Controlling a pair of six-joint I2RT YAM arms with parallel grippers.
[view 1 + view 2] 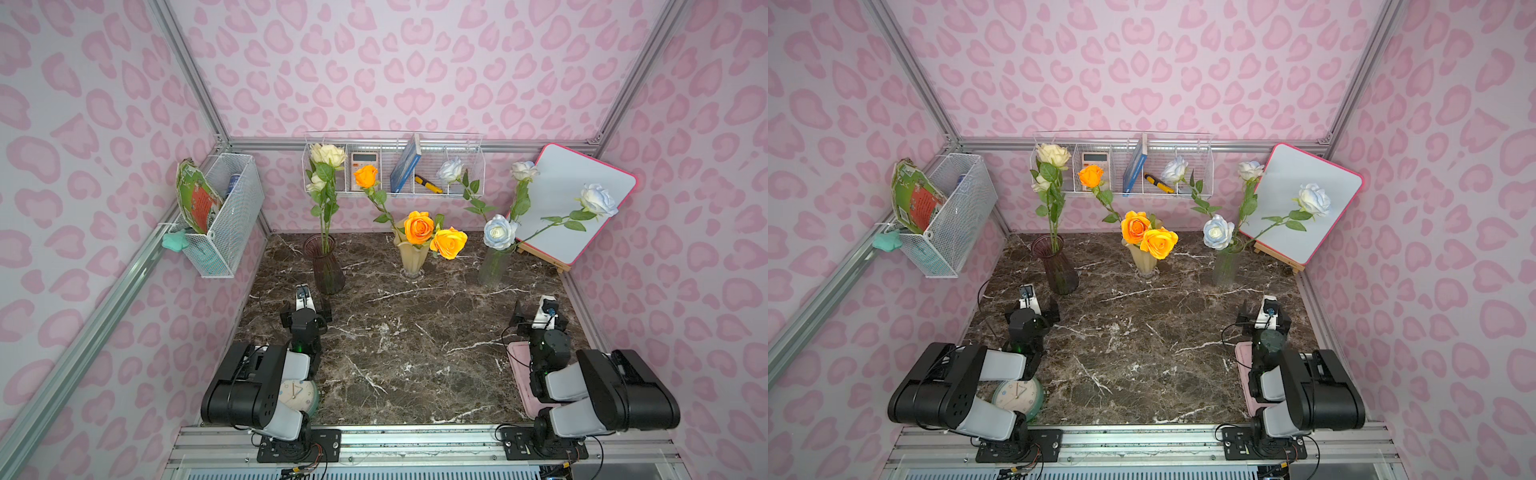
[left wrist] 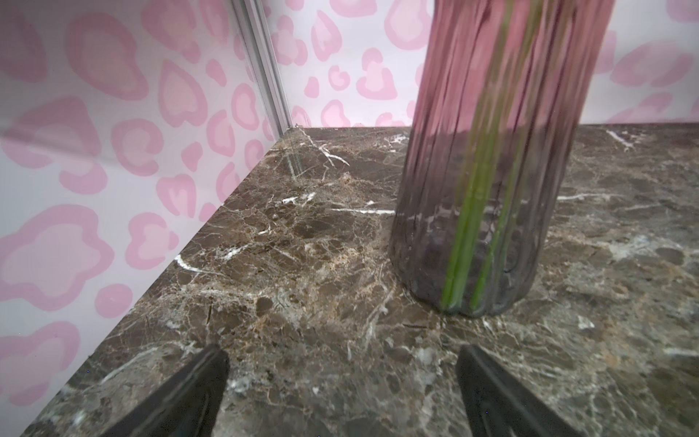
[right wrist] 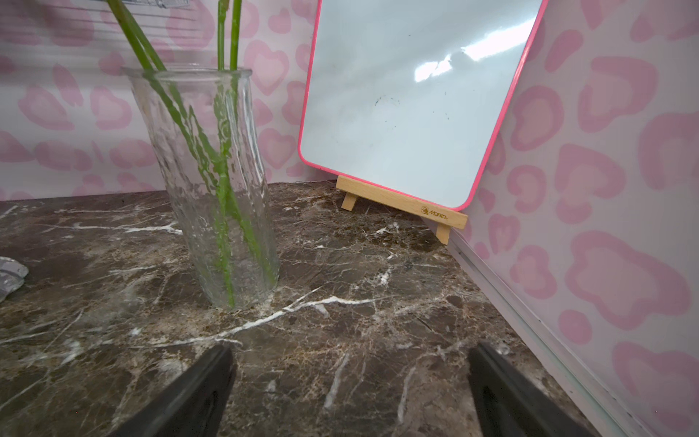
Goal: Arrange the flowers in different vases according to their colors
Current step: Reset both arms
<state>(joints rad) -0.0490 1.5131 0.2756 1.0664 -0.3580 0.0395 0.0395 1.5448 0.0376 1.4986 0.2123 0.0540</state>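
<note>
Three vases stand in a row at the back of the marble table. The dark purple ribbed vase [image 1: 325,266] [image 2: 491,170] holds cream-white roses [image 1: 328,154]. In the pale yellow vase [image 1: 412,255] are orange roses [image 1: 419,226]. The clear glass vase [image 1: 494,266] [image 3: 212,181] carries several pale blue roses [image 1: 500,232]. My left gripper [image 1: 306,311] [image 2: 342,353] is open just in front of the purple vase, with only marble between its fingers. My right gripper [image 1: 540,313] [image 3: 351,348] is open and empty, in front and to the right of the clear vase.
A white wire basket [image 1: 226,216] hangs on the left wall. A wire shelf [image 1: 395,166] on the back wall holds a calculator, a book and a yellow cutter. A pink-framed whiteboard [image 1: 577,199] leans at back right. A clock [image 1: 297,395] and a pink tray [image 1: 519,374] lie under the arms.
</note>
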